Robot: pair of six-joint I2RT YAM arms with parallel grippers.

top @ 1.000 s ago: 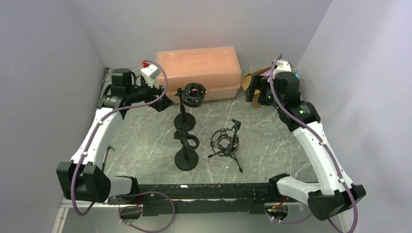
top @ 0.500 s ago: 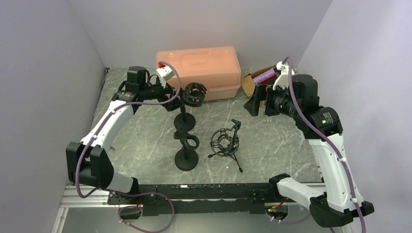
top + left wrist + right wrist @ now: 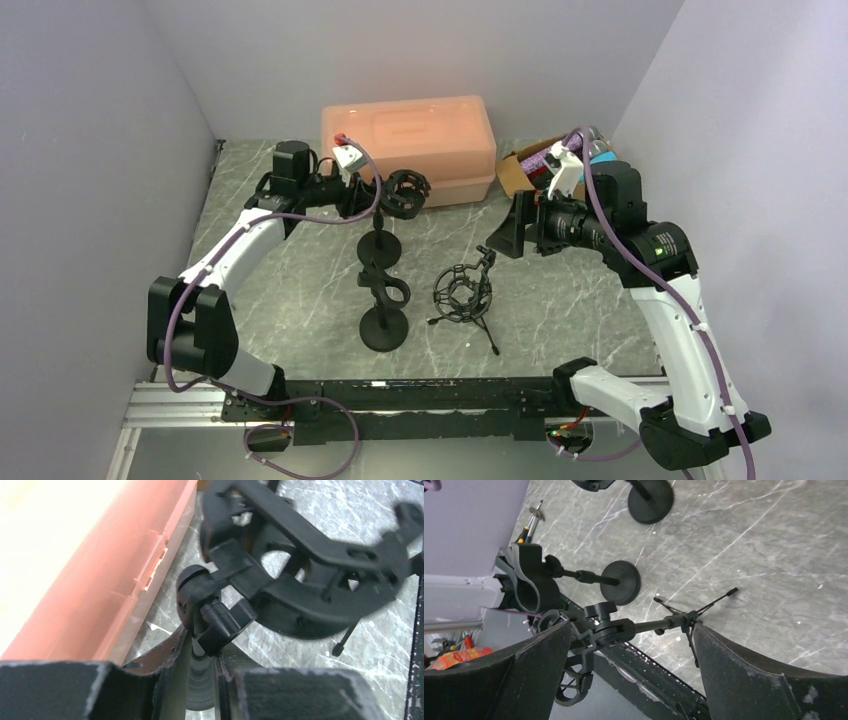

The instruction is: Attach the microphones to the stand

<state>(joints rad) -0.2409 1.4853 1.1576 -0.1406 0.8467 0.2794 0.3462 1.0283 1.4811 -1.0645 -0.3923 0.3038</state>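
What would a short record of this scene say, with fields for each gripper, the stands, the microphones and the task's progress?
left gripper: jaws set close around the stem of the far stand, below its ring mount; contact unclear
right gripper: open, empty, in the air, aimed toward the tripod stand
near stand: clip empty
microphones: in the cardboard box, back right
storage case: closed, behind the far stand
progress: no microphone on any stand
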